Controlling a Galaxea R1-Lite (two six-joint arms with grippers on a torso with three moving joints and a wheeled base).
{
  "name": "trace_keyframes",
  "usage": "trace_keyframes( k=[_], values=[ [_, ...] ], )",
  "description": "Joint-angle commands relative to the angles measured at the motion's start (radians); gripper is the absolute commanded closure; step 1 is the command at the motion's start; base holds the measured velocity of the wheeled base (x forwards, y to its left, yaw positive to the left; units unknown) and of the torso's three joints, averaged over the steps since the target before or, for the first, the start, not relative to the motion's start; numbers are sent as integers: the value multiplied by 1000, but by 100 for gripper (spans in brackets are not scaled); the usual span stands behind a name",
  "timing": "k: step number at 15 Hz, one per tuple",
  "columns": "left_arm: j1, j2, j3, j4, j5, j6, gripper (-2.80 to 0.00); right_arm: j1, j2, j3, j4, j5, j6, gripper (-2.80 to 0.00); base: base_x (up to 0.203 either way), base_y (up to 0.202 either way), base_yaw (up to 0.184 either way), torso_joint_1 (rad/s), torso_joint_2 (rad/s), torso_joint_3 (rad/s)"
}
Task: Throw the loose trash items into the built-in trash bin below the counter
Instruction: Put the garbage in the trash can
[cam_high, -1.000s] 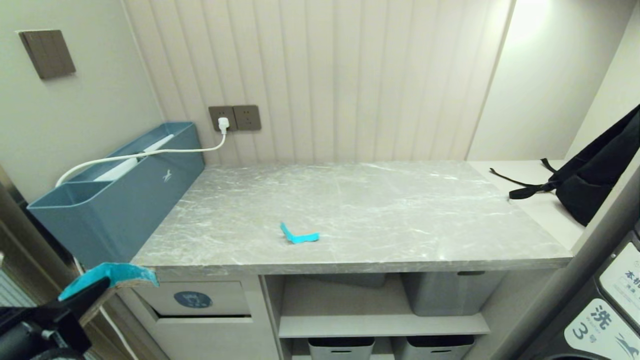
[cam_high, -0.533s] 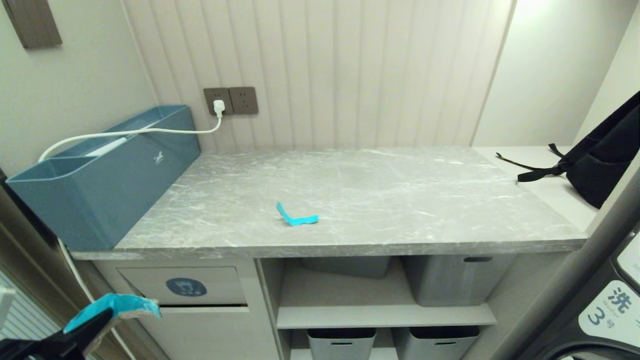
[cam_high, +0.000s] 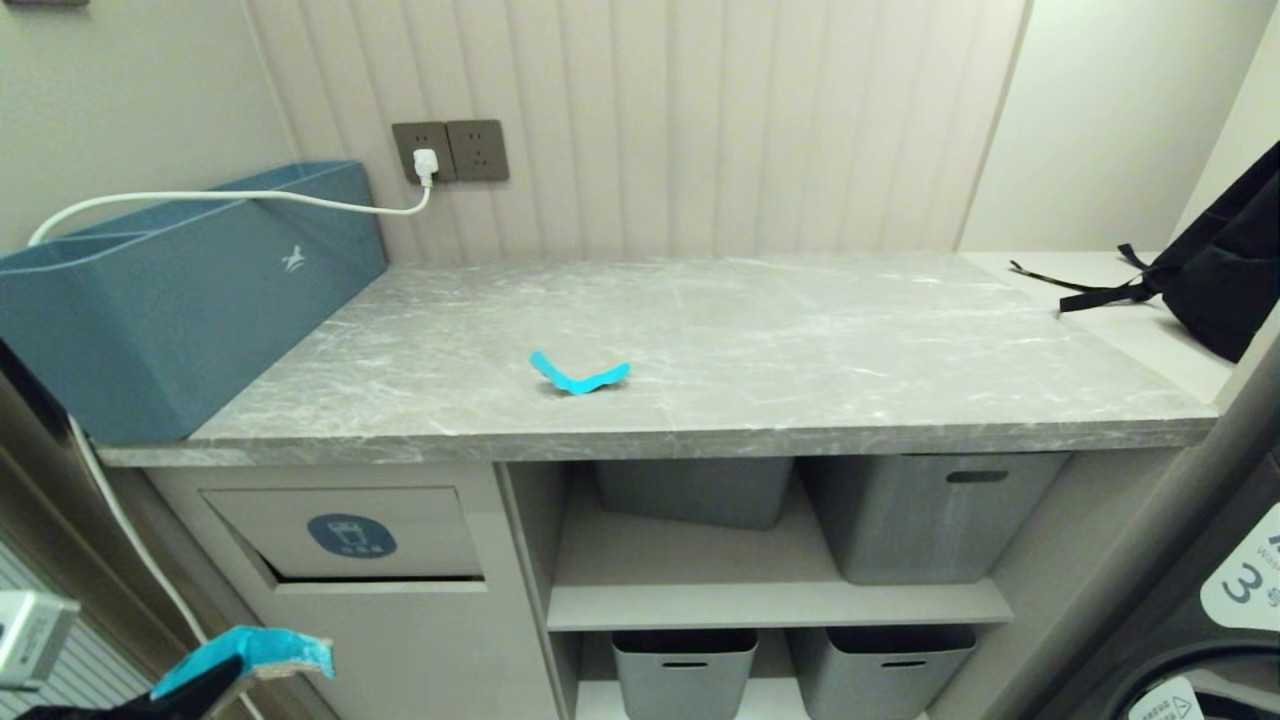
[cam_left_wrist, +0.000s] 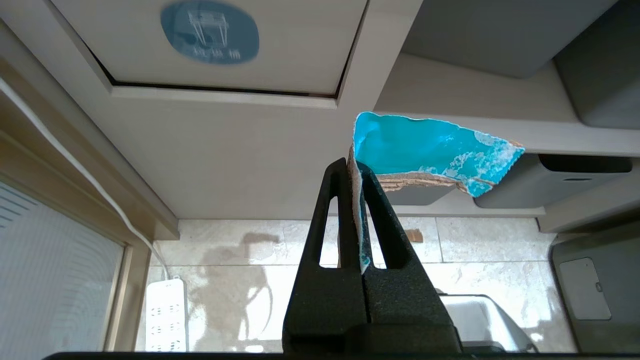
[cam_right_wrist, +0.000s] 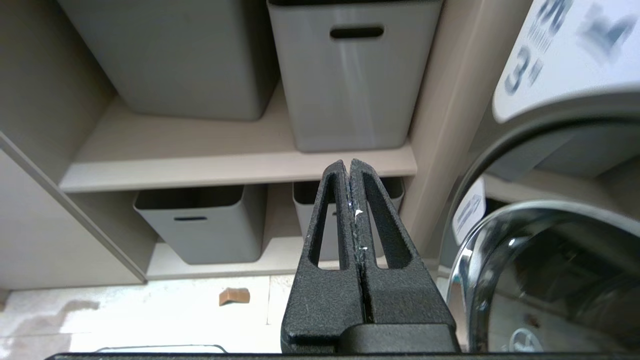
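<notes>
a torn turquoise cardboard scrap (cam_left_wrist: 425, 152) is clamped between the pressed-together jaws of the left gripper (cam_left_wrist: 356, 172), with the built-in trash bin (cam_left_wrist: 210, 45) flap beyond the tips. the right gripper (cam_right_wrist: 348, 167) is held shut, empty, before grey tubs (cam_right_wrist: 350, 80).

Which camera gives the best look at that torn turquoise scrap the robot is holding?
The left wrist view: the scrap fills the middle, pinched in the left gripper, showing its torn edge and brown backing. The head view catches it only at the bottom-left corner. The right wrist view does not show it.
</notes>
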Motion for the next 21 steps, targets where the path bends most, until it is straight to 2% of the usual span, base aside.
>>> trace_keyframes(
  k=[1,6,15,21],
  values=[
    [0,10,-12,-5,0,-1,0,0,2,1,1,0,0,0,0,0,0,-217,510,290],
    [3,8,2,-3,8,-5,0,0,2,0,1,0,0,0,0,0,0,-201,490,286],
    [5,158,-114,-15,10,-10,0,0,2,0,1,0,0,0,0,0,0,-156,427,270],
    [99,301,-249,-20,-21,-17,0,0,2,0,1,0,-1,0,0,0,0,-14,45,32]
  ],
)
